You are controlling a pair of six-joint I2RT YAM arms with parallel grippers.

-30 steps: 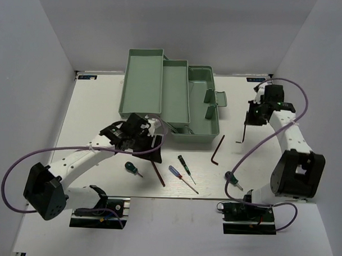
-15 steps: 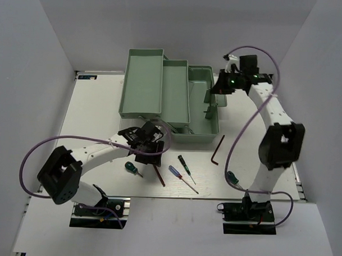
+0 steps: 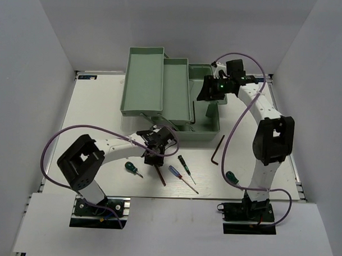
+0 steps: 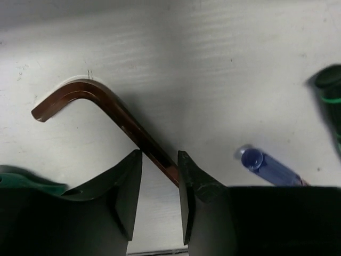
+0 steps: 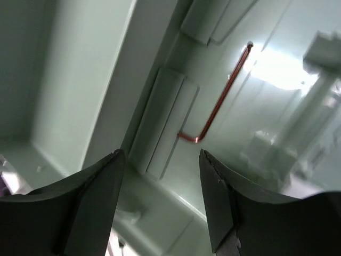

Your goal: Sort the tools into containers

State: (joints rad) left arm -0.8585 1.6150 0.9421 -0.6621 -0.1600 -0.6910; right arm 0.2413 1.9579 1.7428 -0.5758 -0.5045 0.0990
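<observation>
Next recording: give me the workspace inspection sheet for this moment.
Surface: white table, no spills seen.
Job's things: toolbox open, trays fanned out; boxed hex key lies in its base. On the table: centre hex key, right hex key, left green screwdriver, right green screwdriver, black screwdriver, blue screwdriver.
Clutter: nothing seen.
Grippers: left gripper open, straddling the centre hex key; right gripper open, empty, over the toolbox base.
Cables: purple cables loop off both arms; no snag seen.
Surroundings: plain pale walls.

Right fingers (image 5: 90, 208) released hex key (image 5: 218, 101) into toolbox (image 5: 80, 80).
</observation>
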